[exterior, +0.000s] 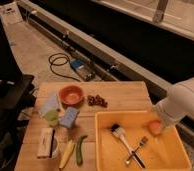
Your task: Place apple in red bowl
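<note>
table (121,94) wood | tub (104,150) glossy plast. | apple (154,127) smooth | jaws @ apple

Dim, warm; gripper (158,129) prob. over tub (125,114)

hand (159,131) at right end of tub (135,114) by apple (154,127), brush (121,135) and fork (139,148) mid-tub, grapes (96,101) between tub and bowl (71,96)
</note>
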`<action>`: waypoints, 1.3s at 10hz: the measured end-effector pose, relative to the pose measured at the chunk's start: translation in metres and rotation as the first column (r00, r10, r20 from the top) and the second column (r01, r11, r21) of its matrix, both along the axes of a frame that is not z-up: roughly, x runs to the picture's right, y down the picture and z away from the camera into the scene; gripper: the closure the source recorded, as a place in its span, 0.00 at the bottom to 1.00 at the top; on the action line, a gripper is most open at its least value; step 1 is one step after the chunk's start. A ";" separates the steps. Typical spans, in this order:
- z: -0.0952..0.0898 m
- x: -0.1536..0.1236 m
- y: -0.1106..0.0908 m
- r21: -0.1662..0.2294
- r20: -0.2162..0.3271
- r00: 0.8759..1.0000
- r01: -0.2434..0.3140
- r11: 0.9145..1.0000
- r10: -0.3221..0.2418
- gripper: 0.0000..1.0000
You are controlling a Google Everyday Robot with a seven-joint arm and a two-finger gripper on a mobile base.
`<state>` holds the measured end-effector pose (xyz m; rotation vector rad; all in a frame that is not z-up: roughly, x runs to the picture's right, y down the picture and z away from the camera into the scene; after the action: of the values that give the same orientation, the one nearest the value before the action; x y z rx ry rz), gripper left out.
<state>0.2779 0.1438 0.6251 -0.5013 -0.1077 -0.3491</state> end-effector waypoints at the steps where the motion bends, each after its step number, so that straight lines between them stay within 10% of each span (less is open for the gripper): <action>1: 0.000 0.001 -0.001 0.000 -0.003 1.000 -0.004 1.000 0.004 0.36; 7: 0.069 0.027 0.055 -0.107 -0.042 0.988 -0.155 0.982 0.152 0.36; 13: 0.115 0.040 0.079 -0.114 -0.152 0.973 -0.193 0.974 0.175 0.36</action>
<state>0.3180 0.2230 0.7403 -0.6367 -0.0388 -0.1237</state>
